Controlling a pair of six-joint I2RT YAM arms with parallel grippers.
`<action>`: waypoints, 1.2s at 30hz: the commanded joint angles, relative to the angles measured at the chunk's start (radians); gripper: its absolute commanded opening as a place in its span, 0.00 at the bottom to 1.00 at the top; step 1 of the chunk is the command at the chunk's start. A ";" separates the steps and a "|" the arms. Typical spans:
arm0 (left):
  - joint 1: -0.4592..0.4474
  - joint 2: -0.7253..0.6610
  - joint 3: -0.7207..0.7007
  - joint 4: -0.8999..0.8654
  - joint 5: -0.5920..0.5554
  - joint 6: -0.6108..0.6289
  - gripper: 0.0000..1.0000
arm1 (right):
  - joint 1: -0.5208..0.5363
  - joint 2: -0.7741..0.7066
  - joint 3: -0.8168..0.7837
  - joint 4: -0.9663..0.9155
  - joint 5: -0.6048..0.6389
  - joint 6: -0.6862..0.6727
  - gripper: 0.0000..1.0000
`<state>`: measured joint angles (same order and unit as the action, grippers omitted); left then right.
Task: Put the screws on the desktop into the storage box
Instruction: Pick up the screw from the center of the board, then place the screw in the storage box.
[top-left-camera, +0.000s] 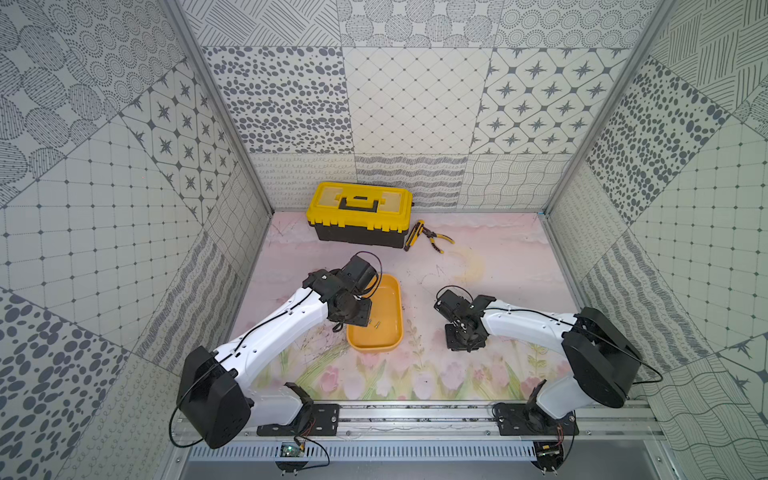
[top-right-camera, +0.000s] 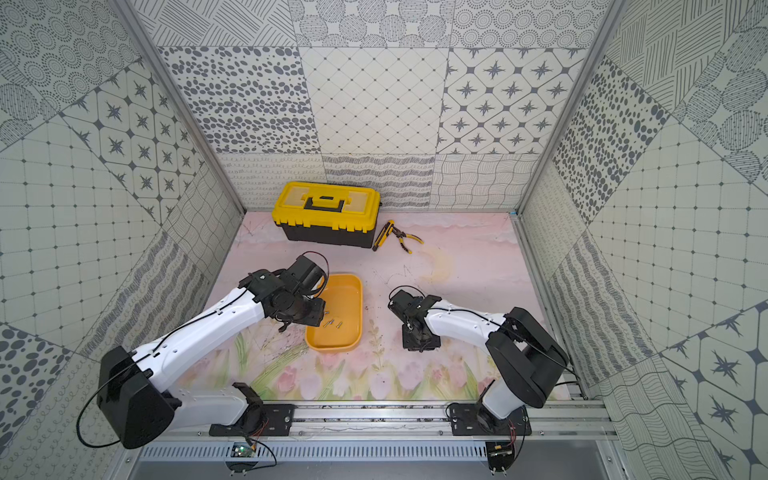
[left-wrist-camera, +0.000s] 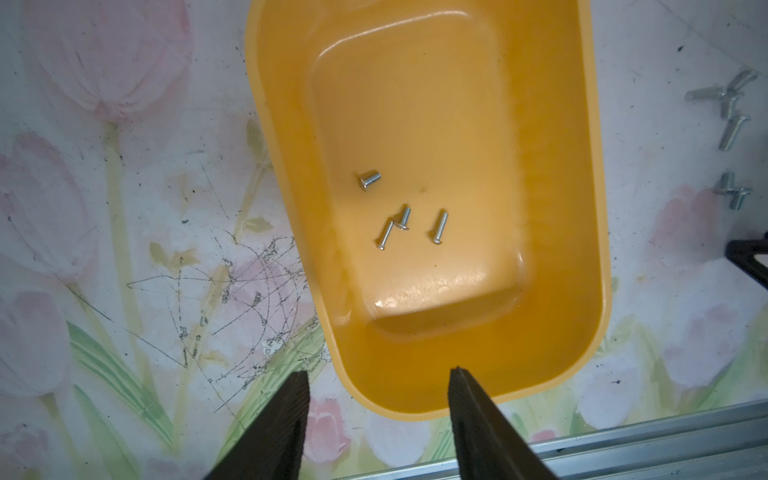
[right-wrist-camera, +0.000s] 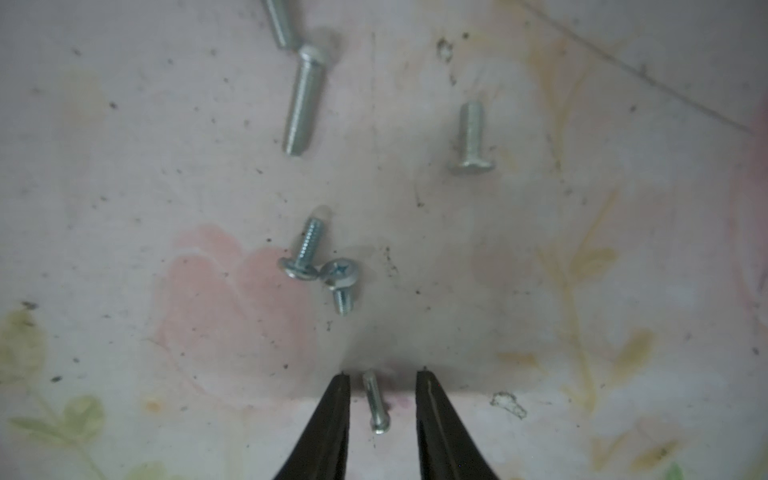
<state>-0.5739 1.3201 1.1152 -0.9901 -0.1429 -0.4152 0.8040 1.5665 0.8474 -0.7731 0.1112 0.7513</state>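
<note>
The right pincer, jaws apart close to the desk, straddles one small screw that lies between its tips with a gap on either side; five more screws lie scattered just beyond. The left pincer, released and empty, hangs over one short end of the yellow box, which holds four screws on its floor. In both top views the box rests on the desk partly under the left arm, the toolbox and pliers well behind it.
</note>
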 joint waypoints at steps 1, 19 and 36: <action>0.009 -0.011 -0.005 0.008 -0.035 -0.007 0.59 | 0.014 0.032 0.018 -0.005 -0.014 0.000 0.27; 0.009 -0.058 -0.005 -0.001 -0.125 -0.018 0.59 | 0.029 -0.077 0.042 0.057 -0.020 -0.044 0.00; 0.054 -0.227 -0.035 0.038 -0.253 -0.063 0.68 | 0.138 0.123 0.371 0.536 -0.333 0.073 0.00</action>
<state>-0.5327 1.1088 1.0863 -0.9833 -0.3492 -0.4576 0.9195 1.6104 1.1702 -0.3355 -0.1677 0.7795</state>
